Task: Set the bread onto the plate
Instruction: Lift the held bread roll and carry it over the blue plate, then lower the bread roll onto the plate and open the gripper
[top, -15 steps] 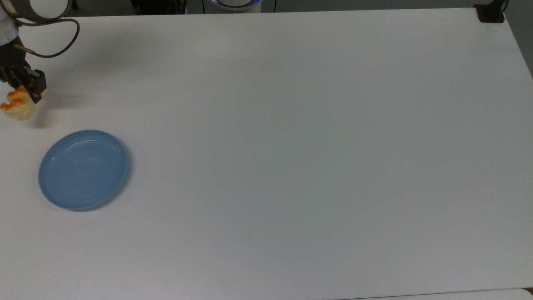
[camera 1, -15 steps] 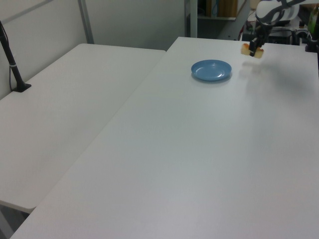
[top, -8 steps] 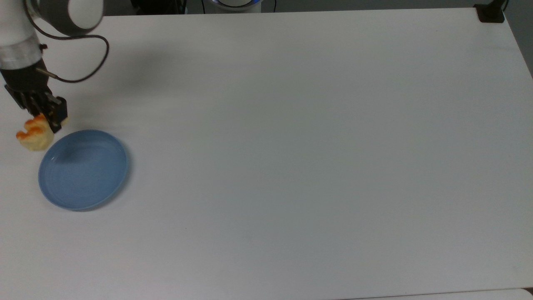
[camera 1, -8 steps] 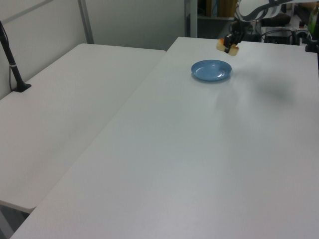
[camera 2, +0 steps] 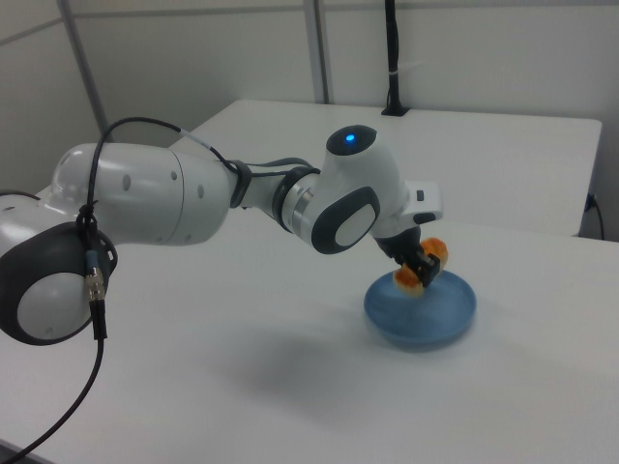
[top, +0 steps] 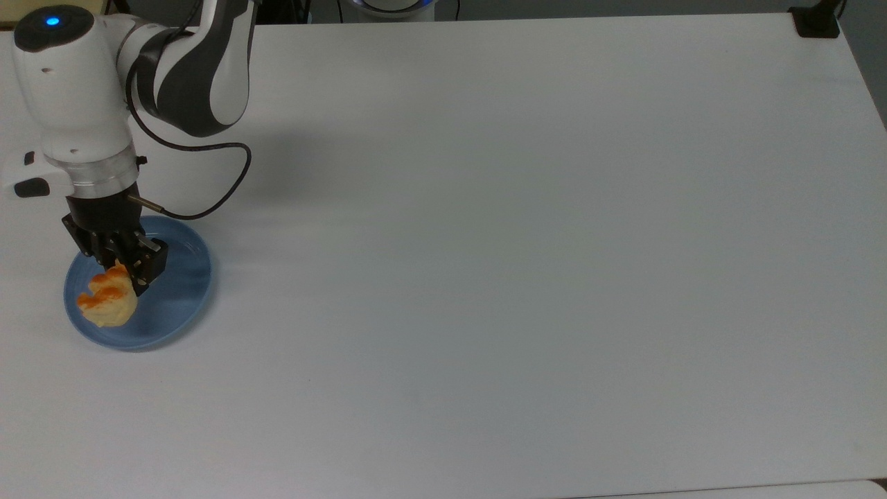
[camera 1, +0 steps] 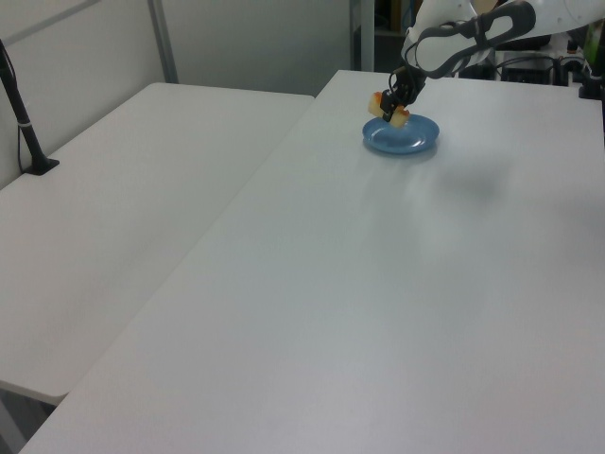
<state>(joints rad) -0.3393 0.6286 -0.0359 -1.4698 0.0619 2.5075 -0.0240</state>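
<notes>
Gripper: the gripper (top: 118,274) is clamped on the bread (top: 105,302), gripping it around its middle; the roll juts out past the fingertips (top: 149,267).
Bread position: held above the plate (top: 183,277), over the plate's left half in the top view. In the right view the bread (camera 2: 422,266) hangs clear of the plate (camera 2: 445,319), not touching the bottom.
Plate position: near the top view's left edge of the table (top: 527,242), well apart from anything else.
Step in hand: lowering and release, by my reading.
How to do it well: shift a little toward the plate's centre, since the roll sits near the rim; descend until the bread touches or nearly touches the plate before parting the fingers.
Risk: release from height could let the oblong roll bounce or roll over the shallow rim.
Retreat: lift straight up so the fingers do not drag the bread.
</notes>
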